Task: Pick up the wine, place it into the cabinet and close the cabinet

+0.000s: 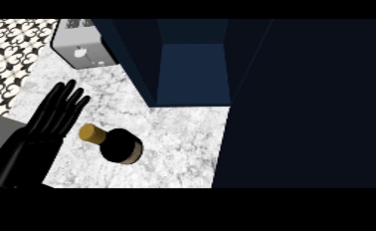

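The wine point(117, 145) is a dark bottle with a tan cork and a tan label, seen from above on the marble counter near the front. My left hand point(50, 118) shows at the left edge, open with fingers straight and pointing up, just left of the bottle's cork and apart from it. The dark blue cabinet point(192, 70) stands behind the bottle with its inside open to view. Its door point(301, 105) swings out and fills the right side of the view. My right hand does not show.
A silver toaster point(82, 43) stands at the back left of the counter point(176, 135), beside the cabinet. A patterned black and white floor shows past the counter's left edge.
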